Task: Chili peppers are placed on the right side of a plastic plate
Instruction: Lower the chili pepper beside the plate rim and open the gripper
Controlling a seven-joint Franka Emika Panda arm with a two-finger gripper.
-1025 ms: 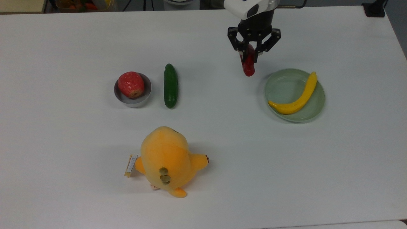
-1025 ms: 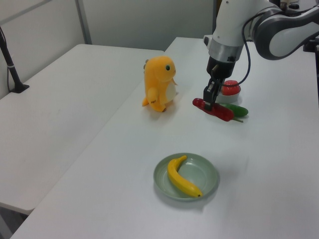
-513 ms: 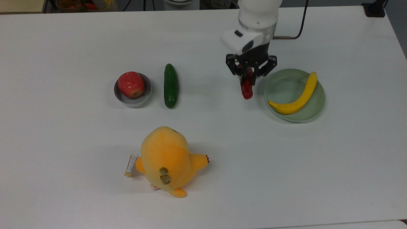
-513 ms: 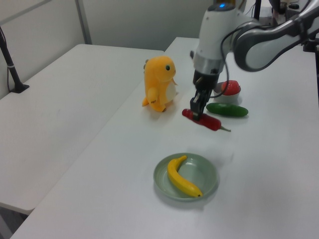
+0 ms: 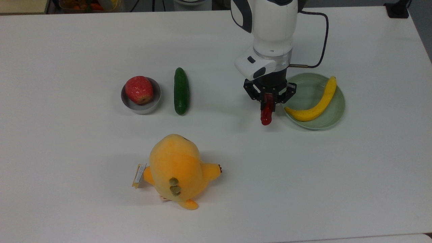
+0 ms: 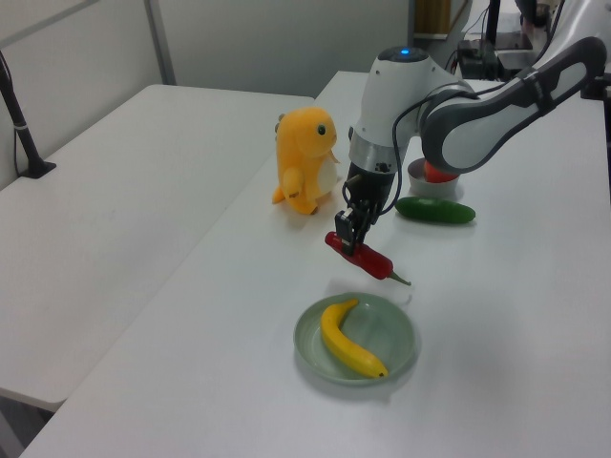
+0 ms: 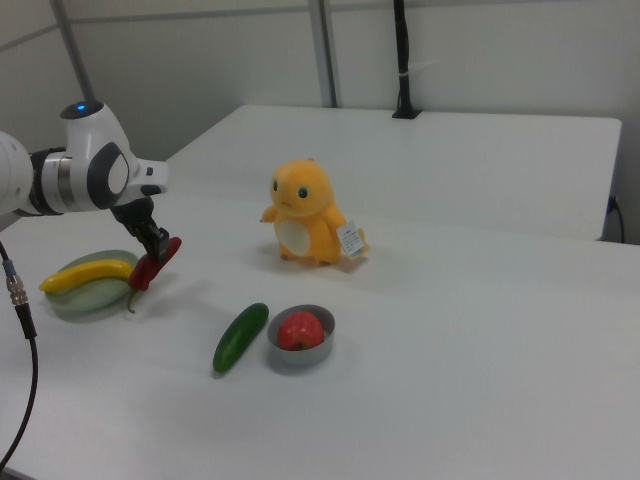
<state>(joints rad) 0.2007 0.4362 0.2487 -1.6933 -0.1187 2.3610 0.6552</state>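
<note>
Top view: the gripper (image 5: 269,100) hangs under the white arm (image 5: 272,27) and pinches the chili peppers (image 5: 266,113), one glossy dark red chili, between its black fingers (image 5: 255,95). The chili's long axis runs from the bench's far edge toward its near edge; the blunt red end pokes out below the gripper toward the near edge, while the stem end is hidden under the gripper. The chili is just beside the plastic plate (image 5: 332,116), off the plate's rim on the top view's left.

Left view: the chili peppers (image 6: 361,256) are held clear of the bench (image 6: 191,315), tilted, with the thin green stem (image 6: 399,280) lower and reaching toward the rim of the plastic plate (image 6: 401,348), and the red end higher, on the left view's left. The gripper (image 6: 349,233) grips it near the red end.

Right view: the chili peppers (image 7: 155,264) slope down toward the right view's left, stem lowest, next to the plastic plate (image 7: 75,300), with the gripper (image 7: 156,243) closed on their upper part.

A yellow banana (image 5: 315,104) lies curved in the plate. Toward the bench's middle, a dark green cucumber (image 5: 181,90) lies parallel to the chili's axis, and just beside it a small grey bowl (image 5: 148,105) holds a red apple (image 5: 138,89). An orange plush toy (image 5: 176,170) sits nearer the bench's near edge, well apart from the plate.
</note>
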